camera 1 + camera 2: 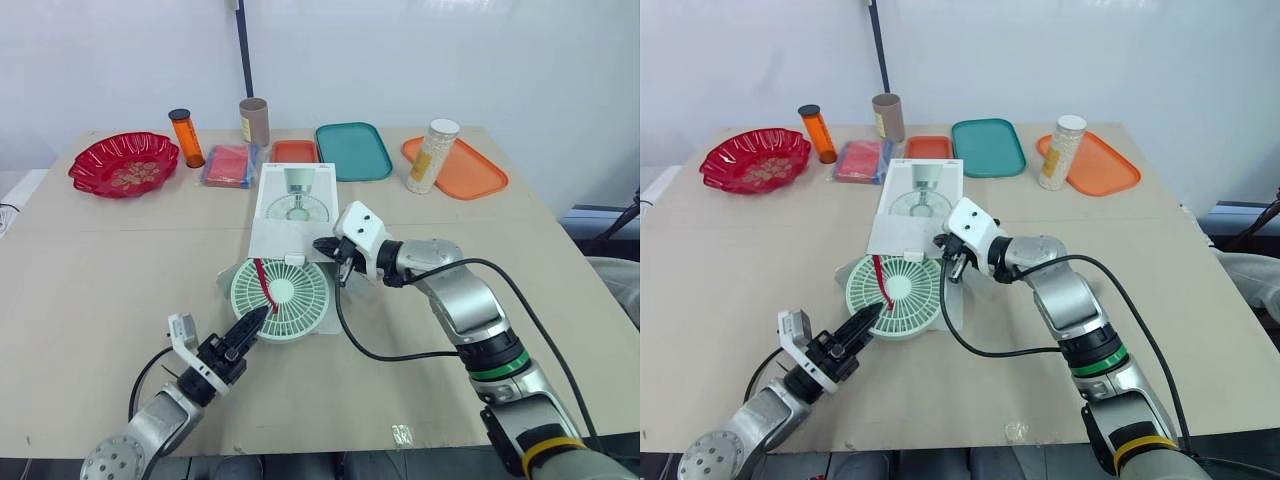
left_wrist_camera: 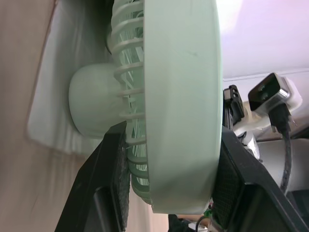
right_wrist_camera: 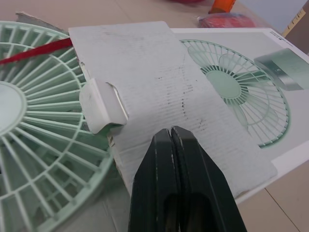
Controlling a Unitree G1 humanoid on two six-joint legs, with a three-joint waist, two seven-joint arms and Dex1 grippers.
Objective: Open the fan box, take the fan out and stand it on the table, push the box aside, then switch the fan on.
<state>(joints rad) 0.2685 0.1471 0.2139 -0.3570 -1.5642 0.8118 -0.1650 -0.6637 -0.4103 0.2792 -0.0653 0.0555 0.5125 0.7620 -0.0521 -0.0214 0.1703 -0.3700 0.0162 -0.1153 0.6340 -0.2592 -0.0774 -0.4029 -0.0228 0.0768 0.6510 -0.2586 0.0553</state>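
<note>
Left gripper (image 1: 252, 325) clamps the rim of the one pale-green fan (image 1: 290, 295), which lies on the table (image 1: 100, 280) at the near end of the single white box (image 1: 292, 205). Right gripper (image 1: 325, 248), fingers pressed together, sits at that end too. The box bears a fan picture; its lettering is too small to read.

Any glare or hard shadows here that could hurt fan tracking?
Left wrist view: wall behind the fan is blown out white. Left eye view: even light on the table, only a soft shadow at the fan's edge. Right wrist view: matte box, no glare.
</note>
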